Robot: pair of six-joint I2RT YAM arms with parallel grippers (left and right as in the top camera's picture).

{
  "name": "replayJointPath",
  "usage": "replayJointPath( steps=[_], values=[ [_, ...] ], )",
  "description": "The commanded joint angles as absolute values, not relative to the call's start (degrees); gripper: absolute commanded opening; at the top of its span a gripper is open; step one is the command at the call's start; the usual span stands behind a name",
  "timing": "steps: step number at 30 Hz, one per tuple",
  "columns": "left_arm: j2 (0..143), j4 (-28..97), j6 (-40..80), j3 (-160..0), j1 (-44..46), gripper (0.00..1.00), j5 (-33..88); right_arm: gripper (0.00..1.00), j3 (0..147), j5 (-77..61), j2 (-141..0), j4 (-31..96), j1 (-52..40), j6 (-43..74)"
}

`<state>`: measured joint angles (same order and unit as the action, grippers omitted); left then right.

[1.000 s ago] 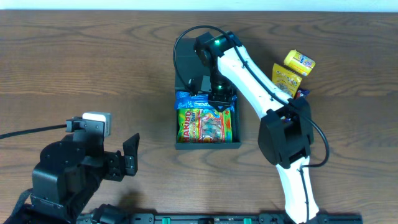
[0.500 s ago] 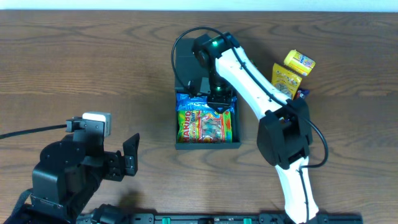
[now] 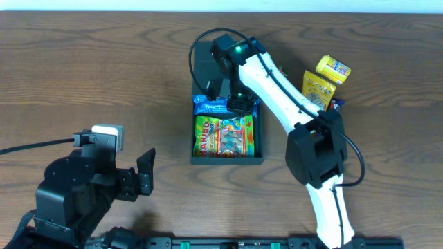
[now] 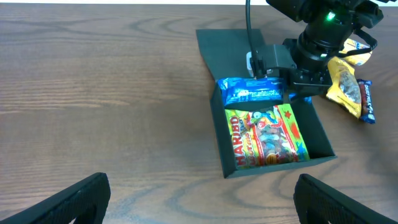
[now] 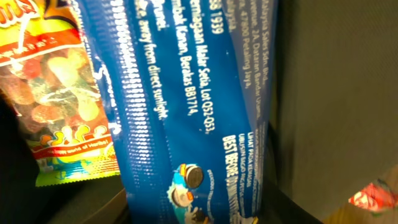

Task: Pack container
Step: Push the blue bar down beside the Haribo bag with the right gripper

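Observation:
The dark container (image 3: 227, 160) sits mid-table with its flap lid (image 3: 206, 66) lying open behind it. A Haribo packet (image 3: 223, 135) lies flat inside. A blue cookie packet (image 3: 213, 105) lies across the container's back end. My right gripper (image 3: 239, 102) is down on it, and in the right wrist view the blue packet (image 5: 186, 112) fills the space between my jaws, next to the Haribo packet (image 5: 56, 93). My left gripper (image 3: 142, 173) is open and empty at the front left. The left wrist view also shows the container (image 4: 273, 169).
Two yellow snack packets (image 3: 333, 69) (image 3: 318, 88) and a dark bar (image 3: 337, 104) lie right of the container, partly behind my right arm. My left arm's base (image 3: 69, 194) takes up the front left corner.
The right gripper has moved slightly toward the back with the blue packet. The container has slid a little to the left.

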<state>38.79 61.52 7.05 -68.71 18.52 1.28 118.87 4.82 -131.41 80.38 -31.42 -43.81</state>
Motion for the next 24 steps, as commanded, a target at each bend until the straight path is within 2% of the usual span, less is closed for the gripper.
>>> replayJointPath(
  steps=[1, 3, 4, 7, 12, 24],
  values=[
    [38.6, 61.5, 6.2, -69.2, 18.3, 0.95, 0.9, 0.47, 118.7, 7.5, -130.7, 80.2, -31.9, -39.6],
    [38.6, 61.5, 6.2, -69.2, 18.3, 0.95, 0.9, 0.45, 118.7, 7.2, -130.7, 80.4, -31.9, -39.7],
    [38.6, 61.5, 6.2, -69.2, 18.3, 0.95, 0.9, 0.4, 118.7, 7.0, -130.7, 80.4, -32.0, -39.7],
    [38.6, 61.6, 6.2, -69.2, 18.3, 0.95, 0.9, 0.17, 118.7, 6.0, -130.7, 80.7, -32.1, -39.7],
    [38.6, 61.5, 6.2, -69.2, 18.3, 0.95, 0.9, 0.02, 118.7, 4.0, -130.0, 80.9, -32.9, -39.7],
    [38.6, 61.5, 6.2, -69.2, 18.3, 0.95, 1.1, 0.01, 118.7, -2.1, -127.0, 81.1, -33.2, -39.9]
  ],
)
